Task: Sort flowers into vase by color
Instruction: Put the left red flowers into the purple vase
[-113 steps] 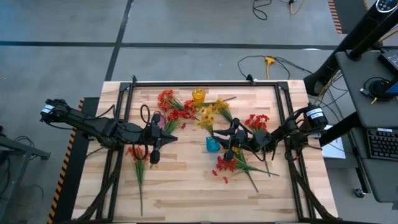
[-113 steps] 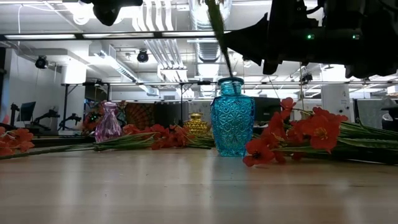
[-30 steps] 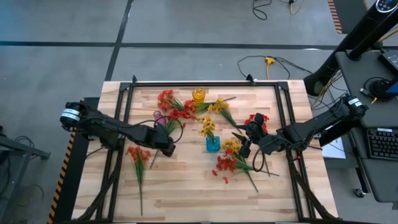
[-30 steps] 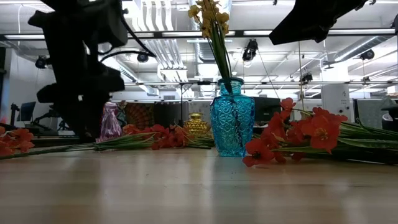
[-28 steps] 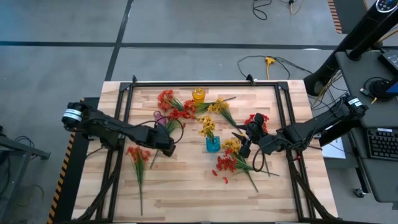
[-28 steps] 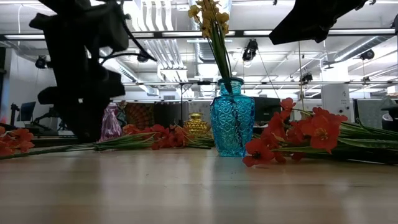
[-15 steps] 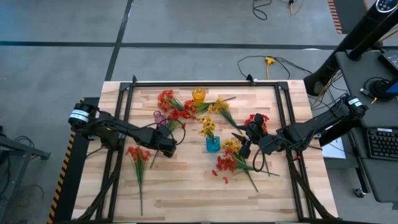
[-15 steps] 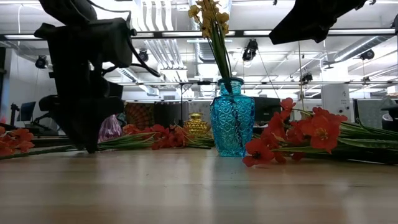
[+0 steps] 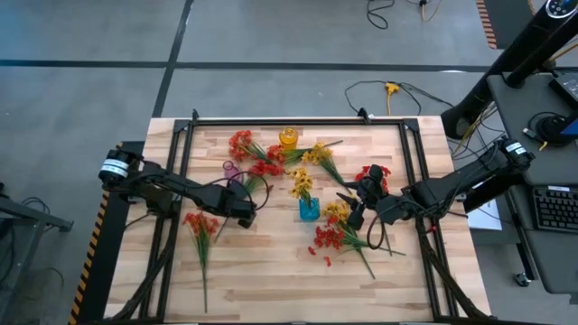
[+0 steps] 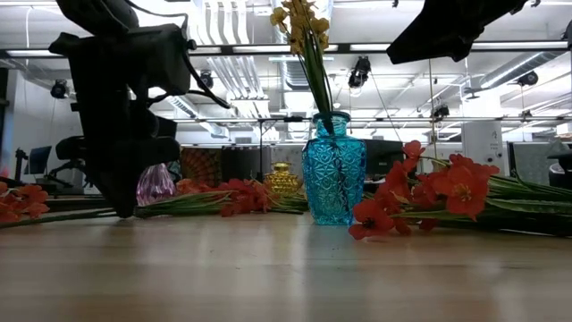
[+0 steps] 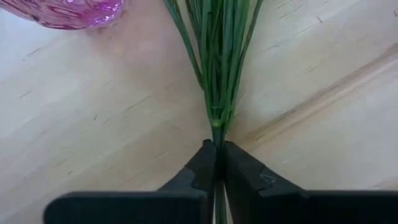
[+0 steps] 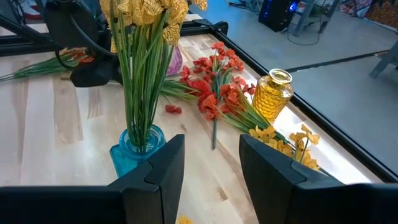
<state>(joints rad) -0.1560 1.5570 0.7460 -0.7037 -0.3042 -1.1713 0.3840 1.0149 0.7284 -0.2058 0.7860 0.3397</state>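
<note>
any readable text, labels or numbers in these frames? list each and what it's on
No readable text in any view.
The three vases, blue, amber and pink, carry only pressed glass patterns.
White bands on the left arm and right arm: any markings are too small to read.

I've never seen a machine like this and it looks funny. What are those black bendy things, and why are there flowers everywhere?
They are two robot arms at a wooden table. One picture looks down from above, one looks across the tabletop, and two come from cameras on the arms' wrists. Loose red and yellow flowers lie about. A blue vase already holds yellow flowers; a pink vase and an amber vase stand farther back. The left gripper has its fingers pinched shut on a green stem bundle lying on the wood beside the pink vase. The right gripper waits near the blue vase, fingers apart, holding nothing.
</note>
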